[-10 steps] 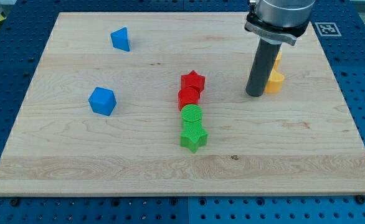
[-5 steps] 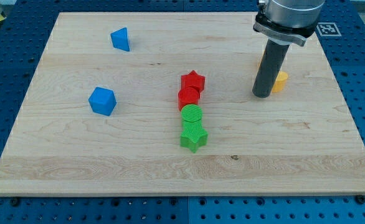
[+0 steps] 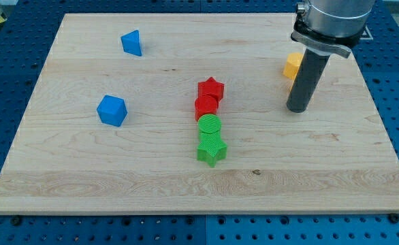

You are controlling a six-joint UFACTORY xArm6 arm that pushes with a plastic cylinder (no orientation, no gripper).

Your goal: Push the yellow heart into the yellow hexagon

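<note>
camera view: rod planted at the right of the tabletop, two yellow blocks showing beside it

camera view shows our tip (image 3: 298, 109) resting on the wooden tabletop (image 3: 118, 170) toward the view's right. we carry no end effector, only the straight dark rod, so nothing on it can spread or pinch.

a yellow block (image 3: 293, 66) sits just up and to the view's left of the rod, partly hidden behind it; we cannot tell whether it is the heart or the hexagon, nor whether it touches the rod. a sliver of a second yellow block also shows behind the rod, just below this one. our tip lies below it in the view, near but apart.

at the centre, four blocks form a column running toward the view's bottom: a red star (image 3: 211, 88), a red block (image 3: 205, 107), a green circle (image 3: 210, 126) and a green star (image 3: 212, 148), each touching the next. our tip is well to their right.

a blue block (image 3: 131, 43) lies near the view's top left, and another blue block (image 3: 111, 110) lies lower, well apart.
</note>
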